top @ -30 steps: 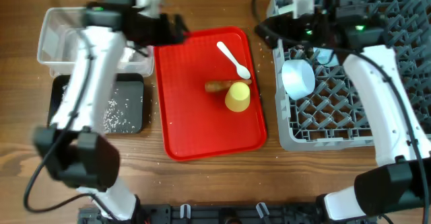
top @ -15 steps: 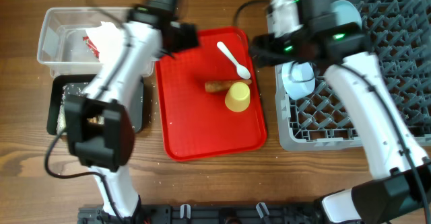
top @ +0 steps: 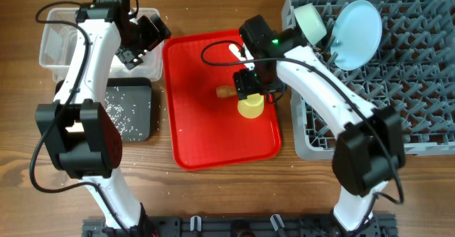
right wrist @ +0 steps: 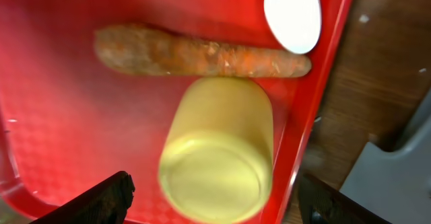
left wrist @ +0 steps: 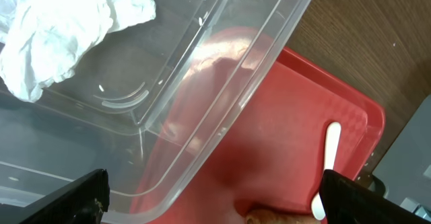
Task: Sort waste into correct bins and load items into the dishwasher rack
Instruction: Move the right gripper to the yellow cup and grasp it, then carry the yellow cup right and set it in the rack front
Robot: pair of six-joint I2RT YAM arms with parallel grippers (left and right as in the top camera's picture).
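Right arm [top: 313, 80] swung from rack [top: 419, 87] to above yellow cup [right wrist: 217, 150]; right tool [right wrist: 217, 200], left tool [left wrist: 219, 198] gaping, empty.

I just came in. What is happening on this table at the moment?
Two robot arms are clearing a table. The right arm's fingers are open over the red tray, just above the carrot and the yellow cup, holding nothing. The left arm's fingers are open and empty over the clear tub, where a napkin lies. A plate and a bowl stand in the rack; the spoon lies on the tray.
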